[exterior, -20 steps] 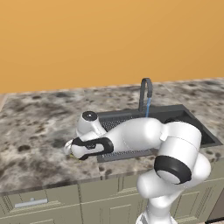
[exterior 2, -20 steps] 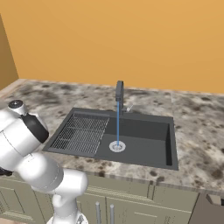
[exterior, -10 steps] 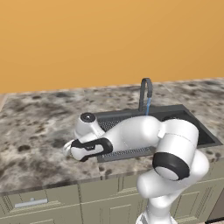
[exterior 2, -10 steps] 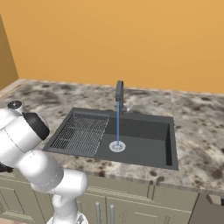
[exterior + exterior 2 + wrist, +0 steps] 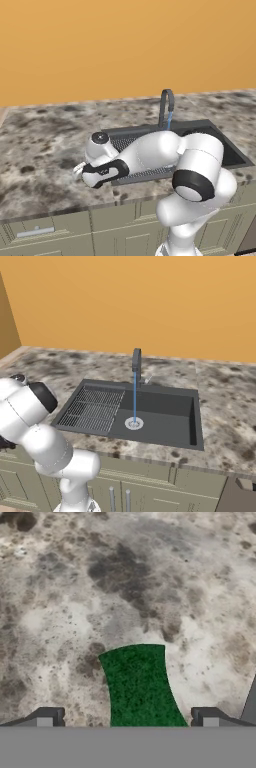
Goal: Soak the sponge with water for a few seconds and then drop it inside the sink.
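The sponge (image 5: 137, 684) lies dark green side up on the speckled stone counter. It sits between my two fingertips (image 5: 46, 716), and a gap shows on each side. My gripper (image 5: 127, 716) is open and straddles it from above. In the left base view the gripper (image 5: 79, 172) points down, low over the counter just left of the sink (image 5: 231, 150), and the hand hides the sponge there. The sink (image 5: 192, 416) is dark grey with a ribbed drainboard. A thin blue stream of water (image 5: 134, 398) falls from the faucet (image 5: 136, 358) onto the round drain.
The ribbed drainboard (image 5: 92, 408) takes up the sink's left half, next to my hand. Speckled counter (image 5: 35, 145) runs on to the left and behind, up to an orange wall. Cabinet fronts (image 5: 60, 232) stand below the counter edge.
The hand has sunk slightly toward the counter left of the sink. The water keeps running and the rest has not moved.
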{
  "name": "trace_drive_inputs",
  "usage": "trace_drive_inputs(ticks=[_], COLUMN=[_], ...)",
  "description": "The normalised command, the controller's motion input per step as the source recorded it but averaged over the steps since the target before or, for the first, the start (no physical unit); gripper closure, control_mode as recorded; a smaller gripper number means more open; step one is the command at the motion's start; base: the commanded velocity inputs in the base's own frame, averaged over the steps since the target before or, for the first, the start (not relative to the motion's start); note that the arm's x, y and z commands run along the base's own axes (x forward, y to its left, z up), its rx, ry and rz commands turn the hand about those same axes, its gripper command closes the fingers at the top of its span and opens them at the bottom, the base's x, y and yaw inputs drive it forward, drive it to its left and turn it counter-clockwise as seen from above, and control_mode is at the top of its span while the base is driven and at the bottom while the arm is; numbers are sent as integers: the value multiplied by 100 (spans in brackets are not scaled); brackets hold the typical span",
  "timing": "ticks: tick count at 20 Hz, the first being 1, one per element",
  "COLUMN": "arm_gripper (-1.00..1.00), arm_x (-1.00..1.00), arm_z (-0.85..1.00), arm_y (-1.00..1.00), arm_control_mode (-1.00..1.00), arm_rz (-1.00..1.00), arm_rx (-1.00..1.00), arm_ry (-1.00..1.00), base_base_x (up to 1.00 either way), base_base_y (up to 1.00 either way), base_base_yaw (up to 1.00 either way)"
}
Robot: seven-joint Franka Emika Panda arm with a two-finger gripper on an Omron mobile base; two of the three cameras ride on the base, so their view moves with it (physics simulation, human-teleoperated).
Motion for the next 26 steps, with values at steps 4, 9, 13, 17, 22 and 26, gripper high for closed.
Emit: trace_drive_inputs(ticks=[4, 9, 13, 17, 22, 26], arm_gripper=[-100, -100, -100, -100, -100, -100], arm_x=[6, 4, 0, 1, 8, 5], arm_z=[-2, -5, -13, -17, -18, -18], arm_y=[0, 0, 0, 0, 0, 0], arm_control_mode=[-100, -100, -100, -100, -100, -100], arm_rz=[0, 0, 0, 0, 0, 0], arm_rx=[0, 0, 0, 0, 0, -1], arm_ry=[0, 0, 0, 0, 0, 0], base_base_x=[0, 0, 0, 0, 0, 0], base_base_y=[0, 0, 0, 0, 0, 0], base_base_yaw=[0, 0, 0, 0, 0, 0])
